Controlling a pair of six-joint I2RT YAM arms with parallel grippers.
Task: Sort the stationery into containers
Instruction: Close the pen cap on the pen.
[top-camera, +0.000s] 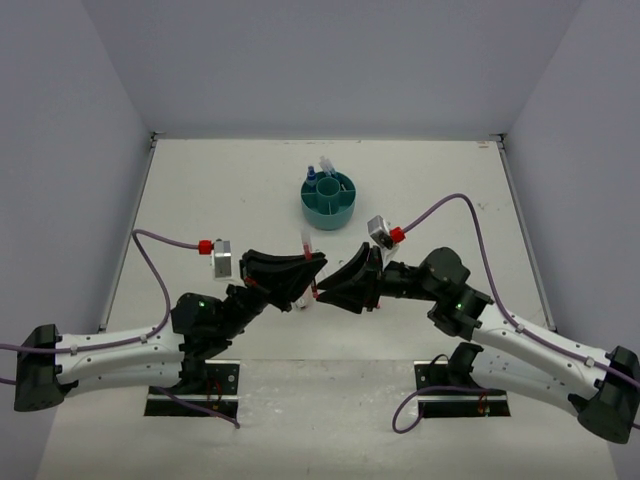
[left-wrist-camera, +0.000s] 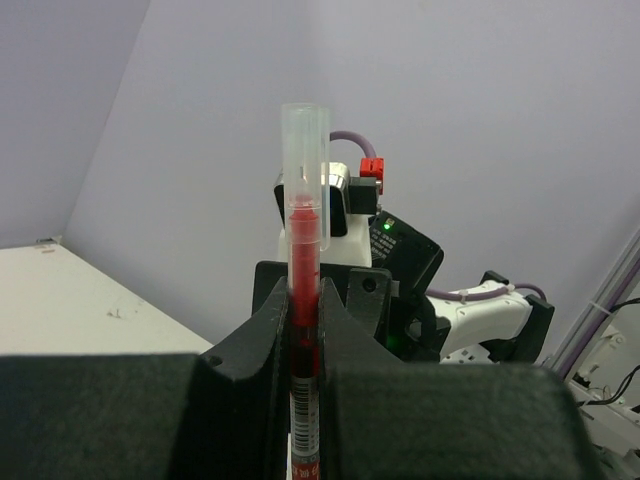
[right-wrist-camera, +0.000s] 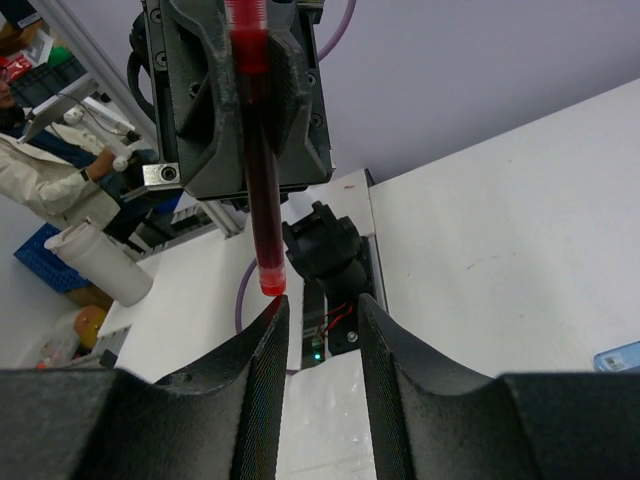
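Teal organiser (top-camera: 331, 219) sits upper centre of the table (top-camera: 200, 180). In the top view its upper-left compartment holds a stubby blue marker (top-camera: 312, 180), and a couple of white pens (top-camera: 328, 166) stand just beside it at the far rim. They're too small to read cap colours.

Room: the organiser is well apart from the left wall (top-camera: 70, 150), the right wall (top-camera: 590, 150) and the back wall (top-camera: 330, 60), with bare tabletop on both sides. Both arms meet mid-frame, below the organiser and apart from it. The cables loop outward to either side, away from the organiser.

Left gripper (left-wrist-camera: 303, 310): jaws closed tight on the red pen (left-wrist-camera: 303, 250), gripping the barrel. The pen stands upright in the left wrist view, its clear cap (left-wrist-camera: 304, 150) sticking out above the fingers. The pen is off the table, held between the two arms.

Right gripper (right-wrist-camera: 320, 320): jaws partly apart with a visible gap, holding nothing. In the right wrist view the pen's red end hangs just above the tip of the frame-left finger (right-wrist-camera: 265, 380), at the mouth of the gap and not down between the pads. Can't tell whether it touches that fingertip.

A small blue bit shows at the right edge of the right wrist view, part of the organiser or its contents; can't tell which.
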